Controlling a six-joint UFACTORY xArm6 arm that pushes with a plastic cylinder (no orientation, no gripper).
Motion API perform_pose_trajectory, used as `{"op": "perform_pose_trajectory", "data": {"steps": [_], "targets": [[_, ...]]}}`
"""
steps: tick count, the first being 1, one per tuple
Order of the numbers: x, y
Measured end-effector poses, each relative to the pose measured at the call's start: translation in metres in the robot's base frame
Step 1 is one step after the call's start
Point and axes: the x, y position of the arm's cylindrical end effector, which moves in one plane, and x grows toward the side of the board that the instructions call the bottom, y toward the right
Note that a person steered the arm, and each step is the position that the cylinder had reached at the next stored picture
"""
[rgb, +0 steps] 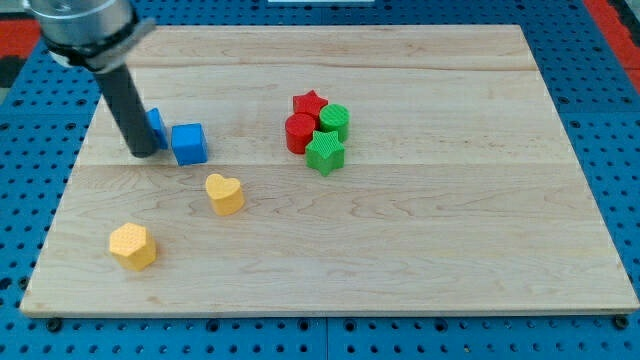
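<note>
My tip (143, 152) rests on the wooden board (420, 250) at the view's left, pressed against a blue block (156, 124) that the rod partly hides. Just to the right of it sits a blue cube (189, 143), a small gap away from the tip. Below and to the right lies a yellow heart (224, 193). A yellow block (133, 245) with angled sides sits further down at the left. Near the middle a tight cluster holds a red star (310, 103), a red cylinder (299, 132), a green cylinder (335, 121) and a green star (325, 153).
The board lies on a blue pegboard surface (610, 120) that shows on all sides. The arm's round metal body (82, 25) fills the view's top left corner above the rod.
</note>
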Motion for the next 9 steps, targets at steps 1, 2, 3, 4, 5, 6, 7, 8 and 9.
{"op": "perform_pose_trajectory", "data": {"steps": [1, 2, 3, 4, 5, 6, 7, 8, 9], "targets": [[0.003, 0.078], [0.017, 0.126], [0.003, 0.045], [0.014, -0.032], [0.001, -0.068], [-0.013, -0.054], [-0.043, -0.017], [-0.036, 0.048], [-0.014, 0.148]]}}
